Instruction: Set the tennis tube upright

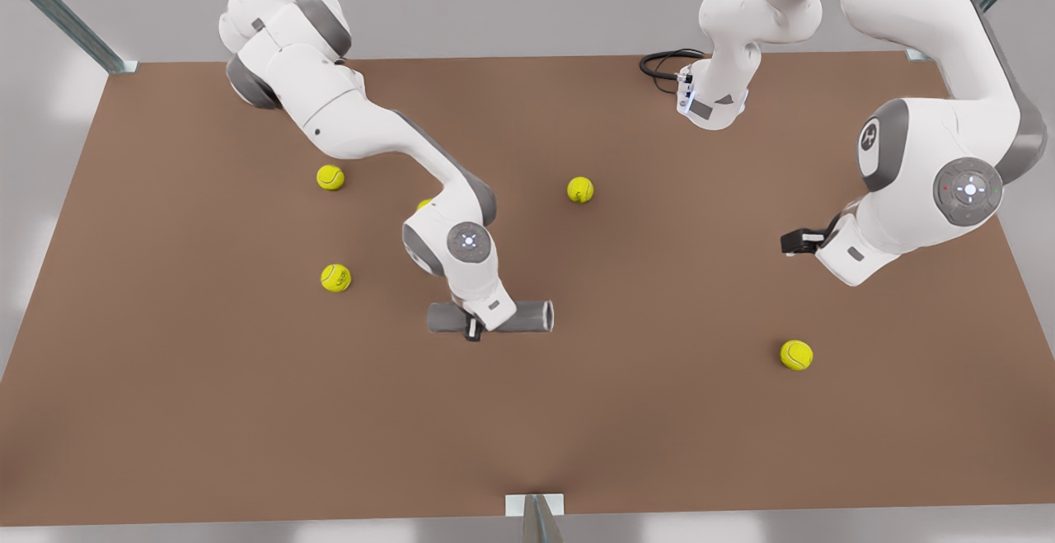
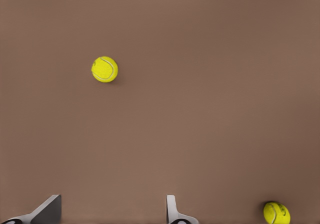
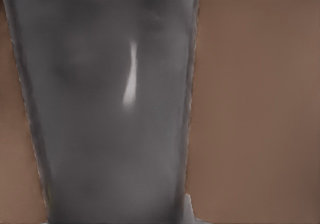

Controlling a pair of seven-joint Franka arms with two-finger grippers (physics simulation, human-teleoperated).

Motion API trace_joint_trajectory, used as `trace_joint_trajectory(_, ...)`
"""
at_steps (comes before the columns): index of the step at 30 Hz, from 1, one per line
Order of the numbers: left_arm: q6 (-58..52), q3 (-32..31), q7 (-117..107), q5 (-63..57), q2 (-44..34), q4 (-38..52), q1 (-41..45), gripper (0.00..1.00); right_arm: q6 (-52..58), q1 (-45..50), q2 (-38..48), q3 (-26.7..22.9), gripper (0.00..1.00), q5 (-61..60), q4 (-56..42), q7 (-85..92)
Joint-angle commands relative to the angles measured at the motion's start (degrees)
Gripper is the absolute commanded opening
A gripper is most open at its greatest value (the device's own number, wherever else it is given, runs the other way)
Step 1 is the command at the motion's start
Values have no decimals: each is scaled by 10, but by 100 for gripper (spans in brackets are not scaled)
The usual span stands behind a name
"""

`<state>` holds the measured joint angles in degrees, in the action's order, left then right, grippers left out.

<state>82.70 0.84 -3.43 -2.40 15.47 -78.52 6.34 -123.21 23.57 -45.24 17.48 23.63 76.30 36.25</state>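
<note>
Right up against the right wrist camera lay the tennis tube (image 3: 110, 108), grey and glossy with a bright streak along it; in the front view the tennis tube (image 1: 527, 316) rested flat on its side on the brown table (image 1: 206, 411), near the middle, its paler rim toward the front view's right; the right gripper (image 1: 475, 327) was down over the tube's midsection, though whether its fingers were clamped or merely straddling I could not tell; the left gripper (image 1: 793, 241) hung above the table well apart toward the front view's right, its fingers (image 2: 172, 211) spread wide on nothing; yellow tennis balls dotted the table, one ball (image 1: 796, 354) toward the front view's right, another (image 1: 335, 278) left of the tube.
</note>
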Motion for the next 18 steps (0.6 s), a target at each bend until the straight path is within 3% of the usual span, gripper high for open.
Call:
trace_joint_trajectory(1,-1,-1,0,1,0,0,-1,100,4,10,-5,-10,59,-14,-8,6)
trace_joint_trajectory(9,0,-1,-1,2,4,-1,-1,100,48,98,-109,-50,62,-34,-152,-70)
trace_joint_trajectory(12,0,-1,-1,3,4,-1,-1,100,65,133,-132,-78,84,-62,-184,-67)
trace_joint_trajectory(13,0,-1,-1,3,5,-1,-1,100,66,136,-132,-80,100,-62,-186,-68)
trace_joint_trajectory(18,0,-1,-1,3,8,-1,-1,100,105,135,-124,-80,100,-80,-205,-66)
